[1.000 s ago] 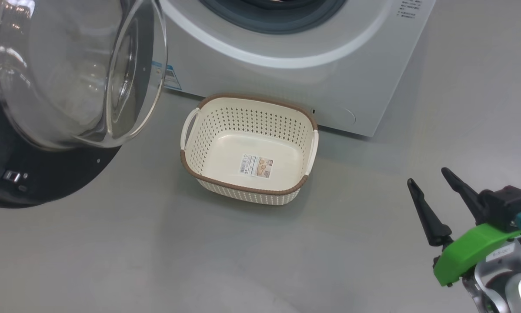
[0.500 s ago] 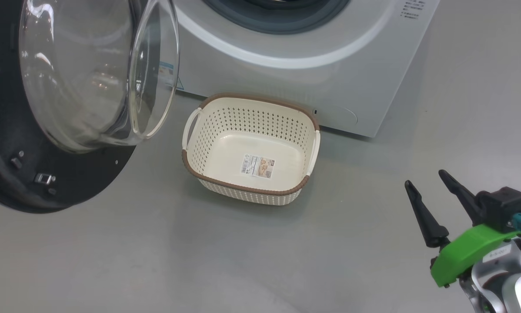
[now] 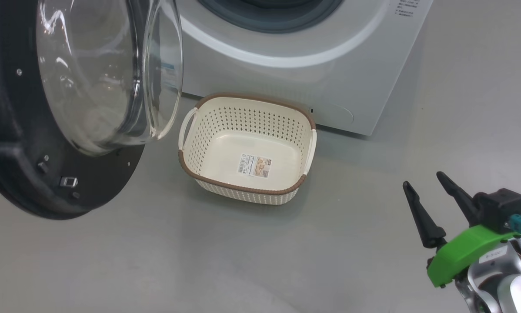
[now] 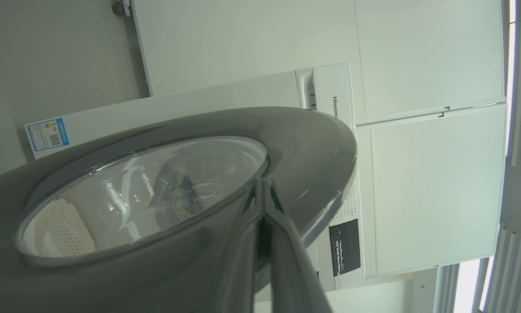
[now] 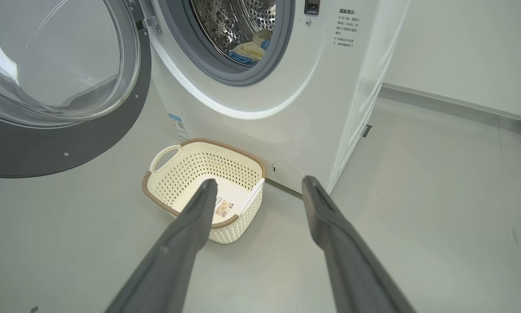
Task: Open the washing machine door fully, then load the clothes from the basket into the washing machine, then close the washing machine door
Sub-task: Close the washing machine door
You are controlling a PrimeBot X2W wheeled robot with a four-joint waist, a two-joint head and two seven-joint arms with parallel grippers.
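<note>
Washing machine (image 3: 295, 78) is seen w/ door (image 3: 21, 174) swung open at L; basket (image 3: 247, 148) is set on the floor (image 3: 199, 261) just in front, bottom label (image 3: 255, 165) showing. R end effector (image 3: 422, 179) is held wide apart, well clear of basket; L end effector (image 4: 262, 187) is pressed together against door's outer side. Clothes (image 5: 249, 51) are lodged in drum (image 5: 225, 21).

The door (image 3: 86, 87) had a clear, glossy glass bowl set in a matt black plastic rim (image 3: 21, 143). The washer (image 3: 295, 82) was smooth white with a soft sheen. Its gasket (image 5: 230, 76) was matt grey rubber, and its drum (image 5: 225, 21) was shiny perforated steel holding soft cloth clothes (image 5: 248, 50). The basket (image 3: 243, 119) was cream perforated plastic with a paper label (image 3: 255, 165). The floor (image 3: 156, 252) was smooth, faintly glossy grey. The right tool's (image 3: 423, 180) fingers (image 3: 422, 215) were matt black plastic.
</note>
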